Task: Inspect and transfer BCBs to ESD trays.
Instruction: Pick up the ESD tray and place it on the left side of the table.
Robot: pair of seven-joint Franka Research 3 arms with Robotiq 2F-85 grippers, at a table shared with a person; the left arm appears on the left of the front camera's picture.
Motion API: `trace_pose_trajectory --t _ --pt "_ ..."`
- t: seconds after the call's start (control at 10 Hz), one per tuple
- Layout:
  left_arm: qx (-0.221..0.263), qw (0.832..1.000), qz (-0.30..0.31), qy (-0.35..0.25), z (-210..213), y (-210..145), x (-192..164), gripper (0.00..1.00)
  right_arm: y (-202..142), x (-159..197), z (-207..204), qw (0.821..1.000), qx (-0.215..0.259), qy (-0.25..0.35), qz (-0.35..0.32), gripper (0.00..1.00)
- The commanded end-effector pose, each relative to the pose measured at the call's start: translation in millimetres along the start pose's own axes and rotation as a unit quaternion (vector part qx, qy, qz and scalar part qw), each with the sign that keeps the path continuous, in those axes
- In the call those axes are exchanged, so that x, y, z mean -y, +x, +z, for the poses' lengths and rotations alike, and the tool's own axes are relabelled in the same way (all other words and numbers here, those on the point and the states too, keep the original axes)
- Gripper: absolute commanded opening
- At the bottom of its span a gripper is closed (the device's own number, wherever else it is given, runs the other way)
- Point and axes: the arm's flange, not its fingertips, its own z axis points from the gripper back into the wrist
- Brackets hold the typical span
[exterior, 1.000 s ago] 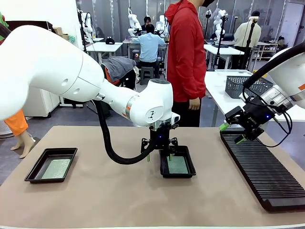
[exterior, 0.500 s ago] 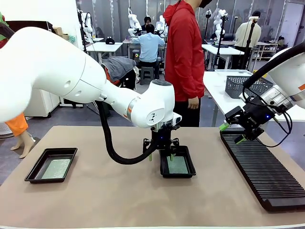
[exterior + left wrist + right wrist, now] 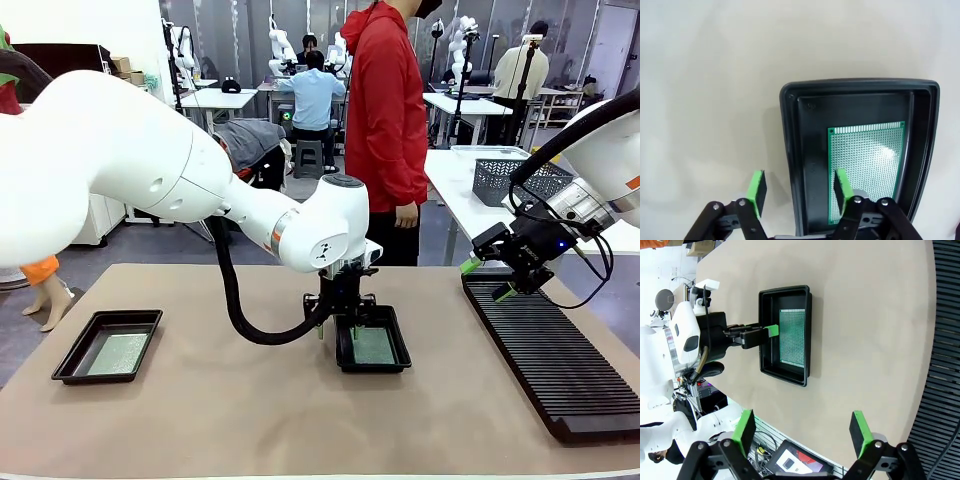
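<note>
While straddled, tray rim (image 3: 790, 165) (left pincer (image 3: 799, 192)).

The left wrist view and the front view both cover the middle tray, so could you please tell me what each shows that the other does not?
Left wrist view: the fingers straddle the middle tray's rim, one pad outside, one inside over the board.
Front view: a second tray holding a board, the ribbed rack, a person in red.
Both: the middle tray with its board on the tan tabletop.

Left arm (image 3: 150, 170): glossy white rounded shell, orange joint ring, thick black cable looped beneath. Both grippers black, green pads (image 3: 758, 187). Person (image 3: 385, 110): red hooded jacket, dark trousers
</note>
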Motion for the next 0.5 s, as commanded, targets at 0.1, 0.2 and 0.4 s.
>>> trace_pose_trajectory --t 0.1,0.2,0.4 --pt "0.028 0.999 0.017 0.014 -6.7 -0.1 0.1 0.64 0.0 -1.6 -0.5 1.000 0.006 -0.007 -0.009 1.00" --pt "0.025 0.999 0.018 0.013 -8.4 -0.3 -1.8 0.65 0.0 -1.6 -0.5 1.000 0.006 -0.007 -0.009 1.00" --pt "0.026 0.999 0.021 0.009 -10.9 -1.0 -3.8 0.56 0.0 -1.6 -0.5 1.000 0.006 -0.007 -0.009 1.00"
